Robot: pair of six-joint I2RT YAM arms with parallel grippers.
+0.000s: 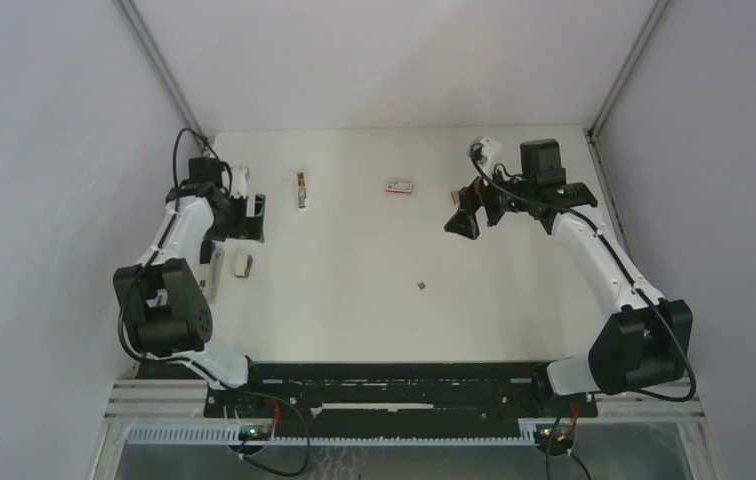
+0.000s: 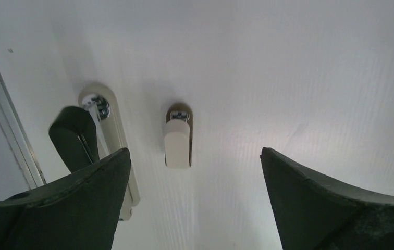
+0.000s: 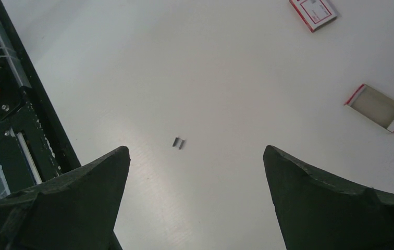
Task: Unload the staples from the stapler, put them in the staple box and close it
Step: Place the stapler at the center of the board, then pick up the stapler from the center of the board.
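Two pincers are in view, and we find both spread wide with nothing between the jaws. The left pincer [image 2: 194,156] hangs over the stapler [image 2: 114,138], the right pincer [image 3: 196,151] up and back from the staples [image 3: 179,142]. The staples lie as a tiny grey pair on the bare tabletop [image 1: 354,300], near its middle and well apart from the stapler at the left edge. The stapler lies flat, with a shorter white piece [image 2: 178,146] just beside it; whether that piece belongs to it we cannot tell.

We judge the unloading close to finished, since the staples are out. What is left, we think, is to check the magazine for any strip inside, which calls for a grip from the left pincer.

A red-and-white box [image 3: 313,11] and an open tray [image 3: 378,108] lie farther back, the tray partly hidden under the right pincer. We see nothing in the way.
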